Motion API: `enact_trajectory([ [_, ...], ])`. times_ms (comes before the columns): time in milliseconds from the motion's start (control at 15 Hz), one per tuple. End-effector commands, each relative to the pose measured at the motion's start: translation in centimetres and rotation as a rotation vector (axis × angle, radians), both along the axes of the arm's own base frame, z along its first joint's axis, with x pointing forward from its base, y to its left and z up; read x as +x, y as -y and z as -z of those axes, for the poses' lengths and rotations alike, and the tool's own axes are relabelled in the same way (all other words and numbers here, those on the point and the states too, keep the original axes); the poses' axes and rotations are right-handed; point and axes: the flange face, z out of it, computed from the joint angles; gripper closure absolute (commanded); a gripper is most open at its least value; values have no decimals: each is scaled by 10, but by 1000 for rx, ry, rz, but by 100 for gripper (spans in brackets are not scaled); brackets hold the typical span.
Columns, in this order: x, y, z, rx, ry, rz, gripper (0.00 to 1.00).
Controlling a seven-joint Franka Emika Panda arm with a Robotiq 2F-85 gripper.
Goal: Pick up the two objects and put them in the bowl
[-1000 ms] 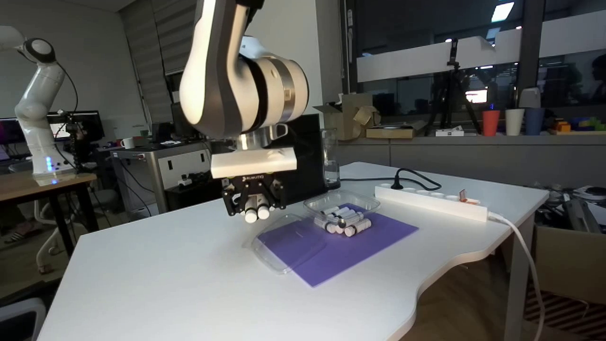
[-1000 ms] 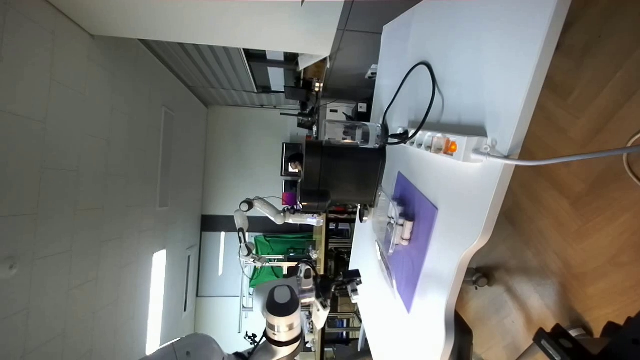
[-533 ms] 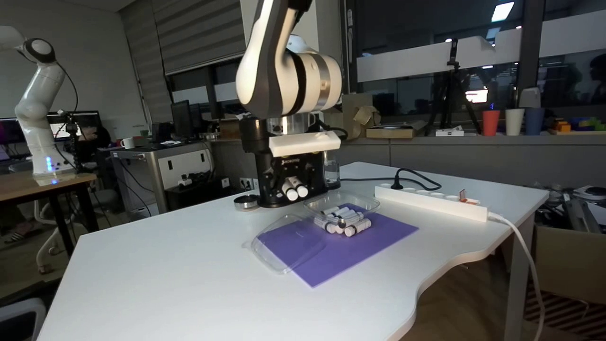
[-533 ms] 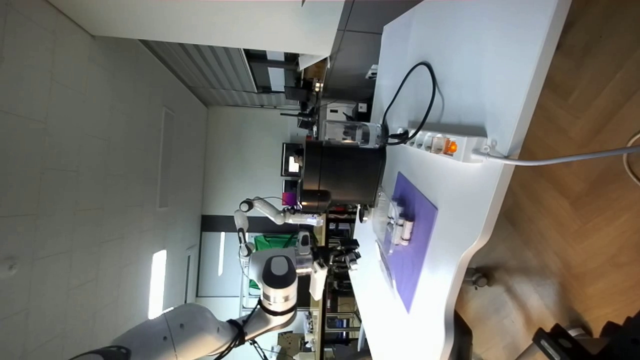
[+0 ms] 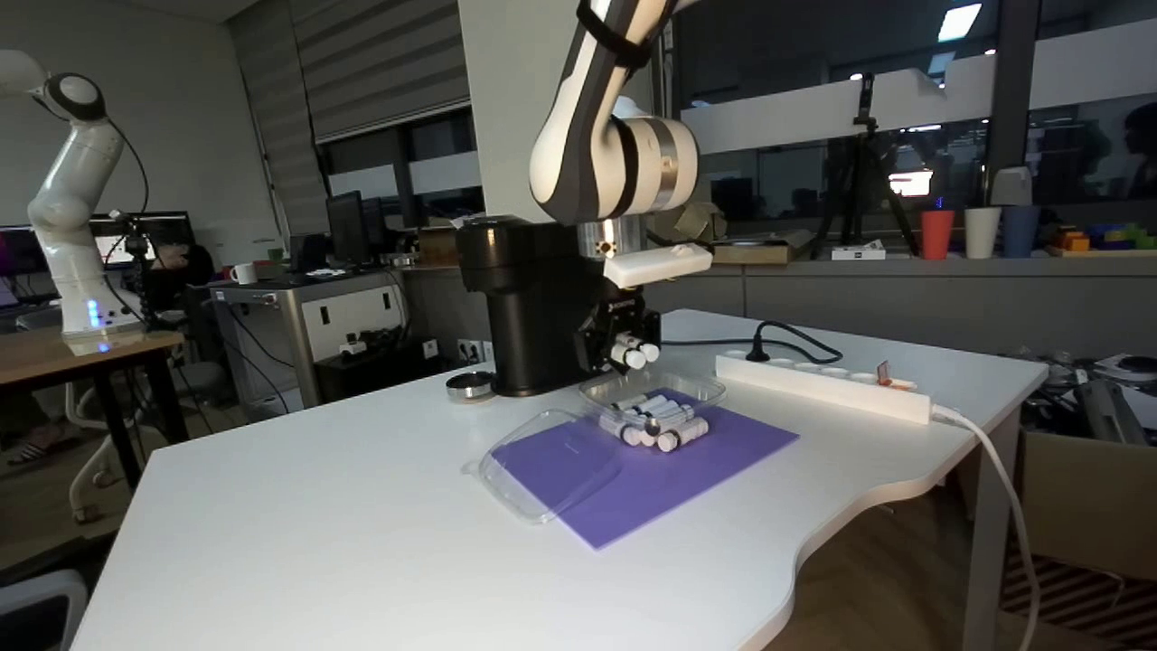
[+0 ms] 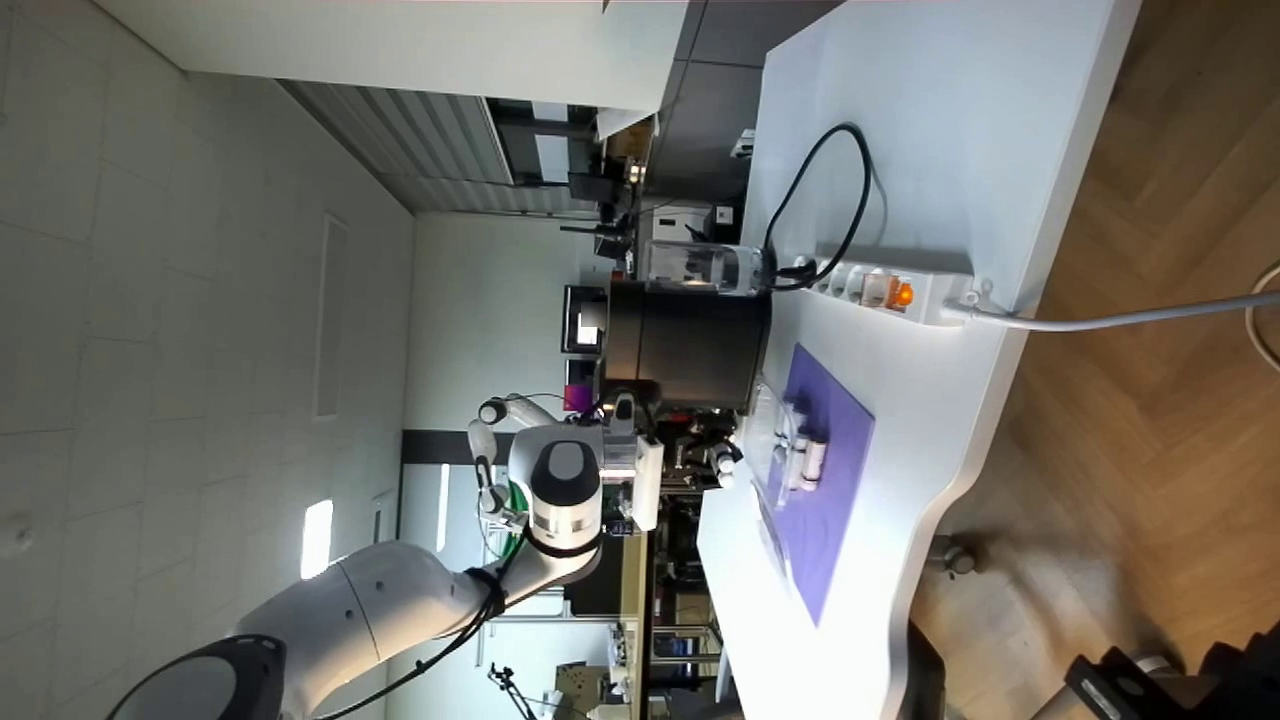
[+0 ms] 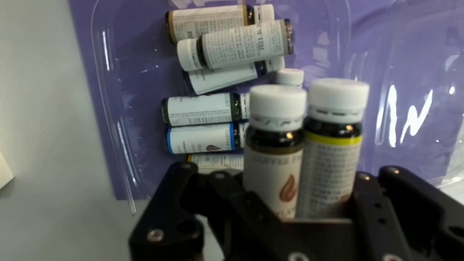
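In the lower middle of the wrist view, the hand (image 7: pixel 295 177) pinches, side by side, a brown-banded bottle (image 7: pixel 274 152) and a yellow-banded bottle (image 7: pixel 332 150). The clear plastic container (image 5: pixel 714 399), which I take for the bowl, lies near the centre of an exterior view, just below the hand, with other labelled bottles (image 7: pixel 243 44) inside; so the present step seems to be the placing, and the next move should be lowering over its free part, then spreading gently, so nothing rolls out.
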Motion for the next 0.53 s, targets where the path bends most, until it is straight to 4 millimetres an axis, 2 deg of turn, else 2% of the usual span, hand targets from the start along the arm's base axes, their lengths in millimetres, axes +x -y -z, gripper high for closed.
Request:
enact_trajectory([
  [0,14,8,9,-5,-21,-26,74],
  [200,21,8,1,-50,23,-17,55],
  [467,25,-1,-35,-92,52,-26,27],
])
